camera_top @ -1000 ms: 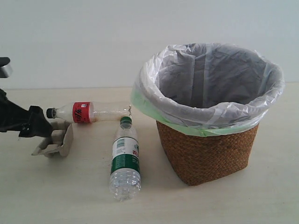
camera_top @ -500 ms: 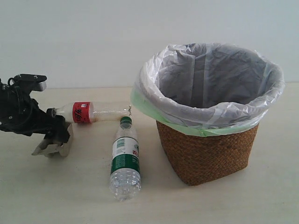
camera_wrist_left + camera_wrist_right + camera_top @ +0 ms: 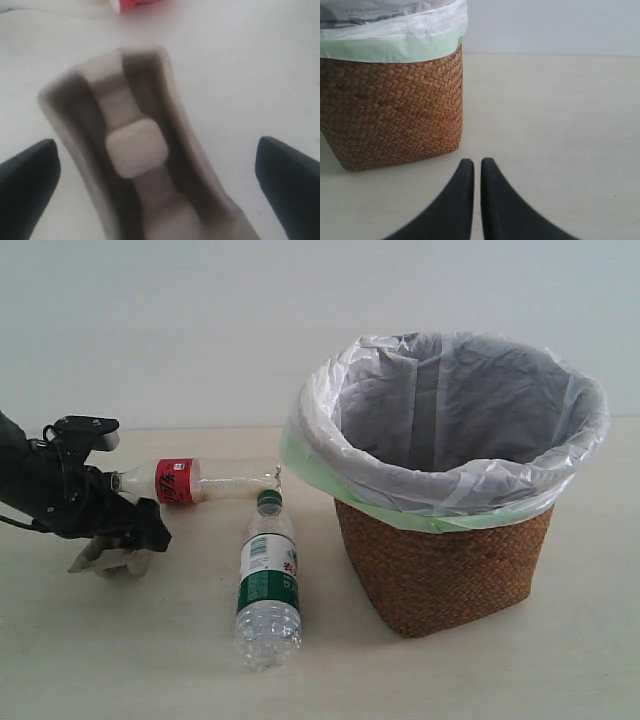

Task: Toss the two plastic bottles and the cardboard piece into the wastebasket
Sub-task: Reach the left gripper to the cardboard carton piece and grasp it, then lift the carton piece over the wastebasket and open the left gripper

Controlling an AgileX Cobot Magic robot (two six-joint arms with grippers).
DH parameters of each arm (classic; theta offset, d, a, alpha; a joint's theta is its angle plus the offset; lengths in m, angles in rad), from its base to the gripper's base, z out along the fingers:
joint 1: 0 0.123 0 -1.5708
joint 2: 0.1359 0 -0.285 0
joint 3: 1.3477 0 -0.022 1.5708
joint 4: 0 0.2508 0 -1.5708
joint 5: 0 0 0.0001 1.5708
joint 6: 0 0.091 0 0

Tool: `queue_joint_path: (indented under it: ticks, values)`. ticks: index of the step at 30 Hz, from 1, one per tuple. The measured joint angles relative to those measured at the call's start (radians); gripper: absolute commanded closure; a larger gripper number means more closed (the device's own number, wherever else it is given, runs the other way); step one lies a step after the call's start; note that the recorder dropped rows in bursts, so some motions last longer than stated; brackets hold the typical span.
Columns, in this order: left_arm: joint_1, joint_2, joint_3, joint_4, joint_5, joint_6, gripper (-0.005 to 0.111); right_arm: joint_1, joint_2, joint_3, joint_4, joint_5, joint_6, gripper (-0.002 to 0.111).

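Note:
The grey-beige cardboard piece (image 3: 105, 556) (image 3: 135, 165) lies on the table at the far left. My left gripper (image 3: 135, 538) (image 3: 157, 175) hangs just over it, open, one finger on each side of the piece and apart from it. Behind it lies the red-label bottle (image 3: 195, 481), its label edge (image 3: 142, 5) showing in the left wrist view. The green-label bottle (image 3: 268, 585) lies in front of it, cap toward the back. The wicker wastebasket (image 3: 445, 560) (image 3: 390, 110) stands at the right. My right gripper (image 3: 477, 165) is shut with nothing in it, well in front of the basket; the exterior view does not show it.
The basket's white and pale green bag (image 3: 330, 475) hangs over its rim toward the bottles. Bare beige table (image 3: 130, 650) lies in front of the bottles and to the right of the basket (image 3: 555, 115). A pale wall stands behind.
My left arm has come in from the left edge and down over the cardboard piece. The bottles, cardboard and basket have not moved.

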Motion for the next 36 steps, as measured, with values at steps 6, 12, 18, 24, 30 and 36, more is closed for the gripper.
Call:
queue_joint_path:
  ticks: [6,12,18,24,30,36]
  values:
    - [0.0,0.008,0.0,-0.005,-0.054,-0.003,0.044,0.0,0.0,0.0,0.0,0.0,0.0,0.106]
    - [0.0,0.008,0.0,-0.005,-0.051,-0.021,0.102,0.0,0.0,0.0,0.0,0.0,0.0,0.106]
    - [0.0,0.006,-0.005,-0.005,0.003,-0.027,0.103,0.0,0.0,0.0,0.0,0.0,0.0,0.106]
    - [0.0,-0.04,-0.005,0.016,0.067,-0.08,0.103,0.0,0.0,0.0,0.0,0.0,0.0,0.106]
    - [0.0,-0.197,-0.005,0.251,0.083,-0.288,0.103,0.0,0.0,0.0,0.0,0.0,0.0,0.106]
    - [0.0,-0.411,-0.005,0.654,0.094,-0.574,0.103,0.0,0.0,0.0,0.0,0.0,0.0,0.106]
